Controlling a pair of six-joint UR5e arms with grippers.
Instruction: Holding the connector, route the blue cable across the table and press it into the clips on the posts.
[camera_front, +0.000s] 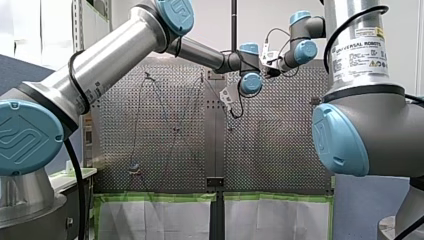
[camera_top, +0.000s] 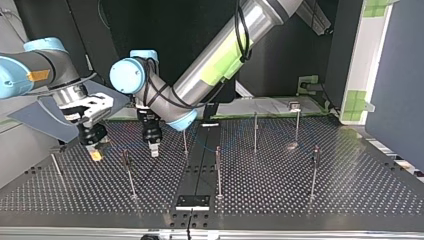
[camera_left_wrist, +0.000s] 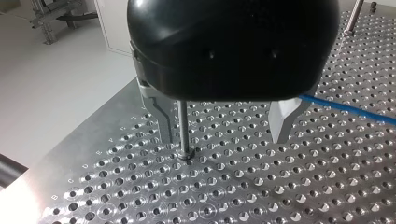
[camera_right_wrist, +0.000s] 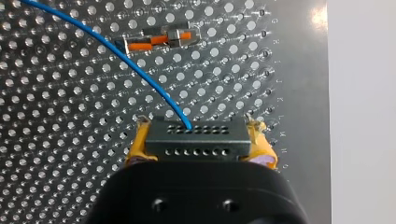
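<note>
Blue cable leaves the connector clamped in my right hand; my left hand gapes open; clipping seems unfinished.

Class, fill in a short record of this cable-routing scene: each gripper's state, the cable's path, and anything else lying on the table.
Right gripper: shut on the connector, yellow pads either side
Blue cable: leaves the connector and curves away over the perforated table
Left gripper: open, empty, a post close beside one finger
Also on table: orange-and-metal part, ahead of the right gripper
</note>
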